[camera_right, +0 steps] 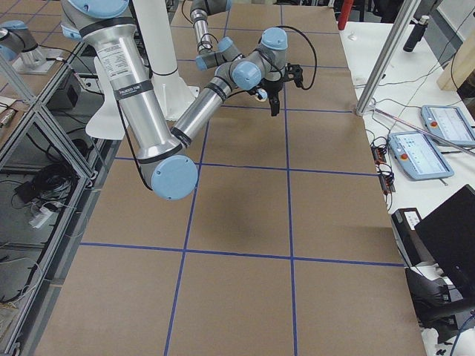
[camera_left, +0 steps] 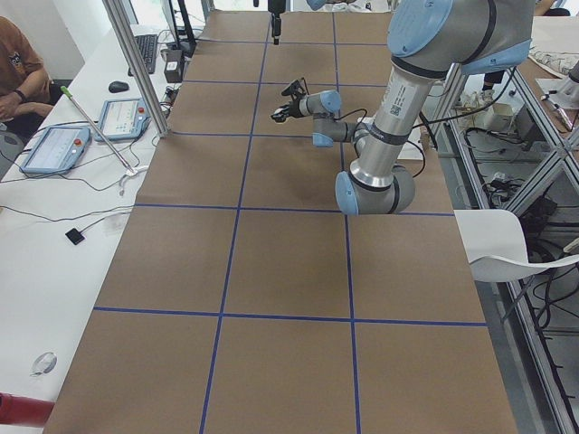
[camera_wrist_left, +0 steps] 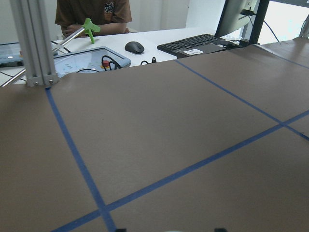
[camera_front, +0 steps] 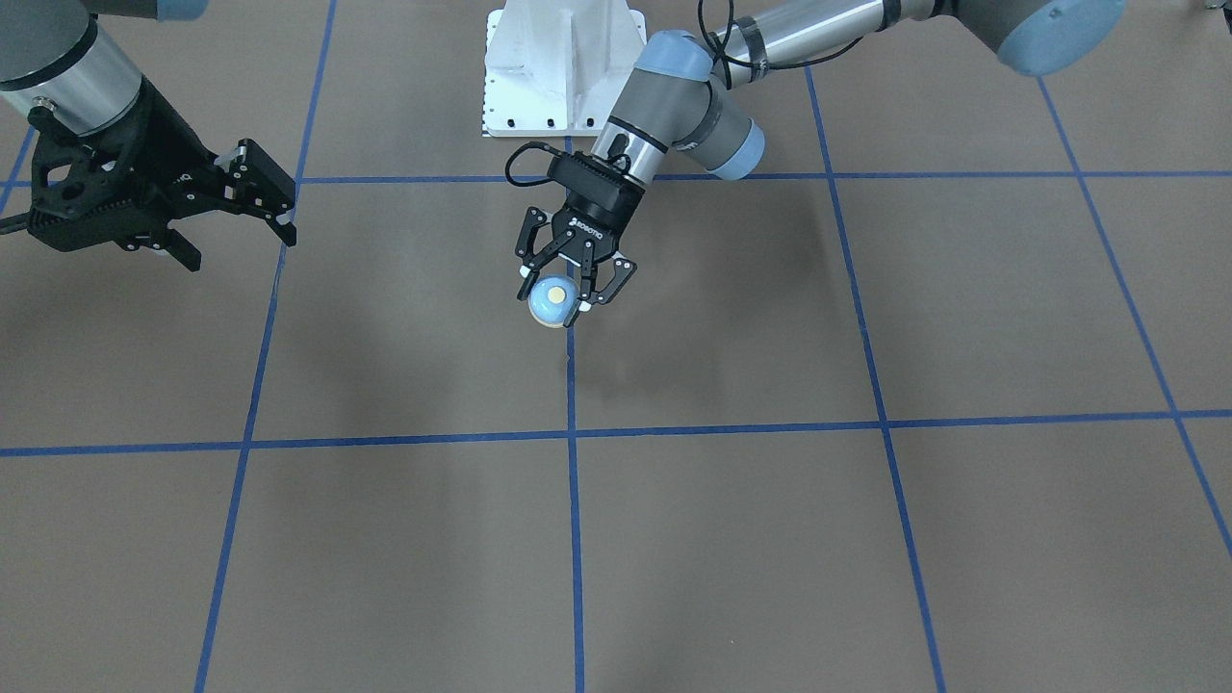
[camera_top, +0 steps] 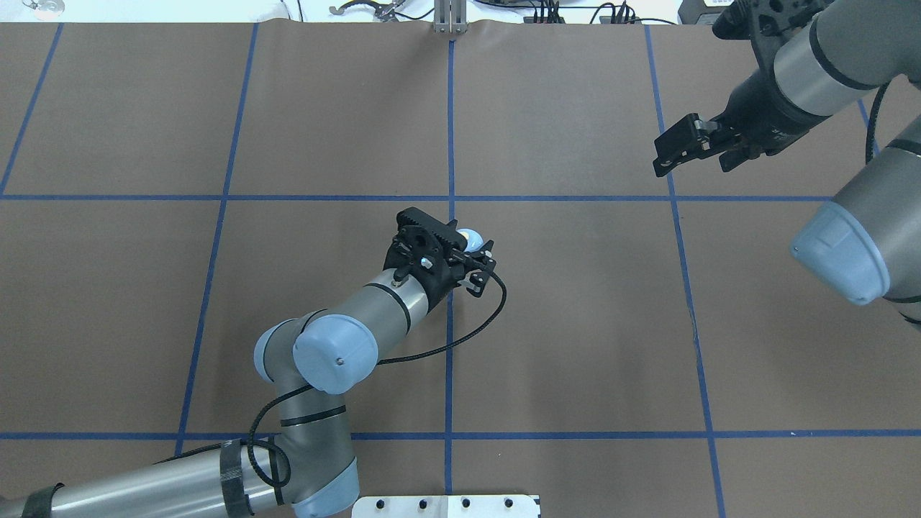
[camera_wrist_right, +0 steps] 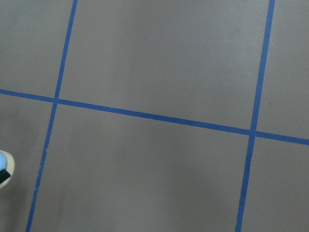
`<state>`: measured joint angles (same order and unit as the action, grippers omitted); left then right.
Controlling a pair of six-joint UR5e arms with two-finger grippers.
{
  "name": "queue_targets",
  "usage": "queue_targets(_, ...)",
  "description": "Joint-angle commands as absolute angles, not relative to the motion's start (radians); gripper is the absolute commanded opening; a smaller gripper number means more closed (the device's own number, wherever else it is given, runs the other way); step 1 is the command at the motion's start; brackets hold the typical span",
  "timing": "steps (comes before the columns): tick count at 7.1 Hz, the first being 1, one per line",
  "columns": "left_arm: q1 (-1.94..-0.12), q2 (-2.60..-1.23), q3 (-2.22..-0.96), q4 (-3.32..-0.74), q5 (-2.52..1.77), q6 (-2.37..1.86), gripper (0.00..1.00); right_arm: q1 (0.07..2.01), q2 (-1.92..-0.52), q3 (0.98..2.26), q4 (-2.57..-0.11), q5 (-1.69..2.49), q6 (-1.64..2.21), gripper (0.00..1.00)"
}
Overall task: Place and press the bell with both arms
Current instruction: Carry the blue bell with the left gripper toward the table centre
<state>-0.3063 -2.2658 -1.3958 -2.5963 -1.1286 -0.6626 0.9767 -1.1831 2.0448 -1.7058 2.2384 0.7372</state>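
The left arm [camera_front: 674, 106] pinches the bell [camera_front: 551, 300] in its jaws, above the counter's [camera_front: 866, 539] centre tape line [camera_front: 575, 529]; the right arm [camera_front: 67, 77], jaws spread, hangs well off that line, so the left is nearer.

**Around the work table**

The table [camera_front: 770, 539] is covered with brown paper, and blue tape lines [camera_front: 574, 539] divide it into large squares. A white bolted pedestal [camera_front: 539, 67] stands at one long edge, in line with a tape line. Along the other long edge is a white desk [camera_wrist_left: 159, 41] with a black keyboard [camera_wrist_left: 193, 44], a dark mouse [camera_wrist_left: 134, 47] and a teach pendant [camera_wrist_left: 84, 60]. A person in a brown shirt [camera_wrist_left: 91, 9] sits behind the desk. An aluminium post [camera_wrist_left: 34, 43] stands at the table's edge. A white chair [camera_left: 507, 249] is on the pedestal's side.
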Motion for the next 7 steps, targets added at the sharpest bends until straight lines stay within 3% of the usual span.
queue_targets(1,-0.313,-2.322,-1.306,-2.647,-1.16,-0.554,0.0,0.974,-1.18,2.036,-1.706,2.232,0.739,1.0)
queue_targets(3,-0.33,-2.382,-1.174,-2.706,-1.154,-0.554,0.0,0.974,-1.177,2.03,-1.706,2.229,0.739,1.0)
queue_targets(7,-0.333,-2.398,-1.123,-2.714,-1.149,-0.563,0.0,0.973,-1.175,2.025,-1.706,2.229,0.739,1.0)
